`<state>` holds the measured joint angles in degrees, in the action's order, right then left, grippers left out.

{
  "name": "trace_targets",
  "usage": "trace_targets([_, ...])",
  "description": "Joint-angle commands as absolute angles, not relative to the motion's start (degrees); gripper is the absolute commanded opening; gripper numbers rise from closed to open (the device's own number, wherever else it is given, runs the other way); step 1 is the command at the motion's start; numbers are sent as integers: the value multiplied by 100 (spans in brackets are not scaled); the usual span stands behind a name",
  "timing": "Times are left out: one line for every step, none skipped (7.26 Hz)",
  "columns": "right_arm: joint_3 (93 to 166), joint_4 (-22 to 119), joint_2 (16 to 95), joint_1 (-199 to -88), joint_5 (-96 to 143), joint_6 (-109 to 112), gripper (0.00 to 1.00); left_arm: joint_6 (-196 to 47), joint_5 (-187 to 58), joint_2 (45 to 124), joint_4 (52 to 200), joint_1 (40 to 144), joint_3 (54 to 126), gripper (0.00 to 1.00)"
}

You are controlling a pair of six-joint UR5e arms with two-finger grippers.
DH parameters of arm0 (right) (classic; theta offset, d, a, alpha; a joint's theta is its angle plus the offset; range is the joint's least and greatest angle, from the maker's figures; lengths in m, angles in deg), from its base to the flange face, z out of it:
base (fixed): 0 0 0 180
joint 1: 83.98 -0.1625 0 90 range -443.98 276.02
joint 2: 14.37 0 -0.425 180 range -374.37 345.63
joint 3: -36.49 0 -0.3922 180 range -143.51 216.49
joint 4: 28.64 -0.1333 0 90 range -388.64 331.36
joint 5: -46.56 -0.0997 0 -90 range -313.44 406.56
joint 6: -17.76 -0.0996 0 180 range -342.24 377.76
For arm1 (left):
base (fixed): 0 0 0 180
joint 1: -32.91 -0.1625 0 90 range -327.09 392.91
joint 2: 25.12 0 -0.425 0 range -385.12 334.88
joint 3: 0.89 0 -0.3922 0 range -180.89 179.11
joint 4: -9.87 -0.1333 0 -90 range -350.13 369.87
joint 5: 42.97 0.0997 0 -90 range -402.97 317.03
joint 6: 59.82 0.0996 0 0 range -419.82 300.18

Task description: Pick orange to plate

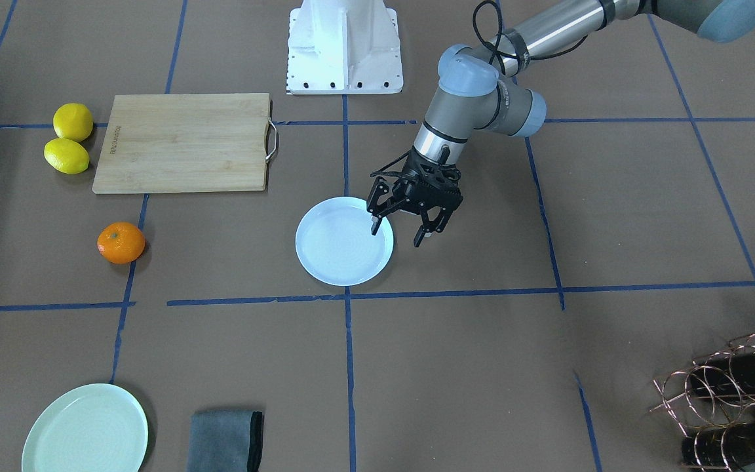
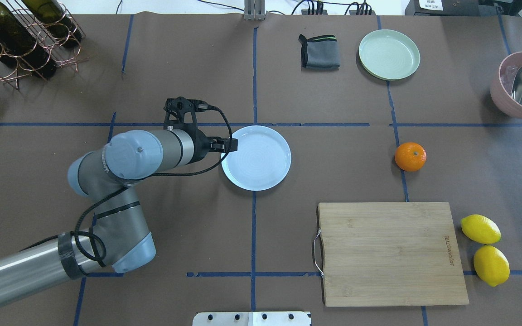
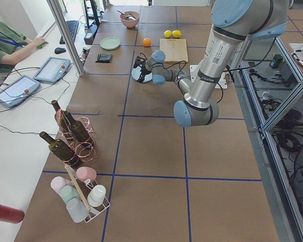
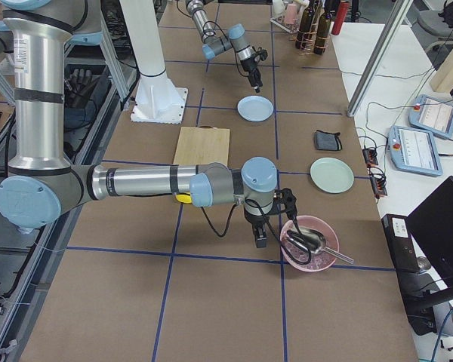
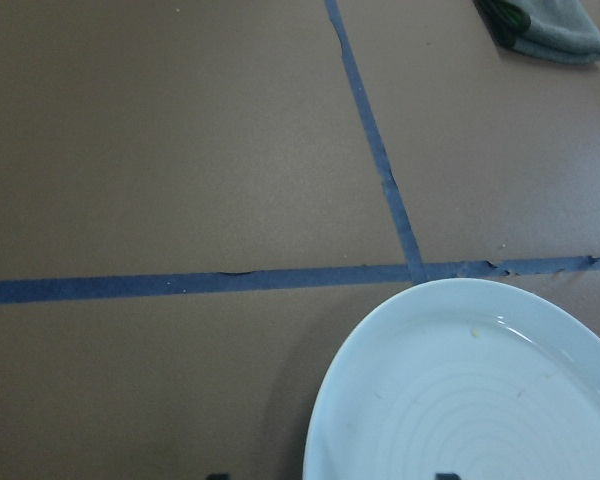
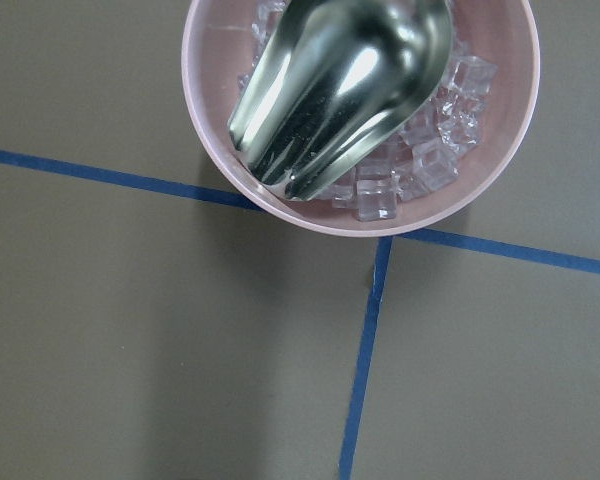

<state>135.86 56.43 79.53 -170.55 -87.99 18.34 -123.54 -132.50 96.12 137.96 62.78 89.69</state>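
Observation:
The orange [image 1: 120, 242] [image 2: 410, 156] sits alone on the brown table, far from both grippers. The pale bluish-white plate [image 1: 344, 252] [image 2: 256, 157] lies near the table's middle and has nothing on it. My left gripper [image 1: 397, 234] hangs open just above the plate's rim on the robot's left side, with one fingertip over the plate and nothing between the fingers. The left wrist view shows the plate [image 5: 460, 390] from close by. My right gripper [image 4: 260, 240] hovers beside a pink bowl, and it is open.
A wooden cutting board [image 2: 390, 253] lies near the robot, with two lemons [image 2: 480, 228] beside it. A mint-green plate [image 2: 389, 54] and a grey cloth [image 2: 319, 52] lie at the far edge. There is also a pink bowl [image 6: 500, 150] of ice with a metal scoop, and a wine rack [image 2: 16, 36].

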Motion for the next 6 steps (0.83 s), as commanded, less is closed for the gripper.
trace_targets([14130, 5600, 7958, -17029, -8905, 1846, 100, -10957, -14074, 9006, 12523, 6978, 10223, 100])
trace_targets([14195, 5443, 7959, -16881, -8905, 1829, 100, -10069, -14654, 8741, 11926, 7557, 10560, 100])
trace_targets([14204, 5424, 7907, -16731, -8879, 1838, 100, -9173, -15190, 8582, 11415, 8206, 10711, 100])
trace_targets([14248, 5424, 7828, -16643, -8887, 1838, 100, -8877, -15935, 8284, 11088, 8900, 10730, 100])
trace_targets([14266, 5424, 7801, -16581, -8861, 1881, 100, -8282, -16595, 7872, 10737, 9551, 10652, 100])
trace_targets([14283, 5424, 7801, -16580, -8870, 1890, 100, -7284, -16898, 7477, 10542, 10210, 10477, 100])
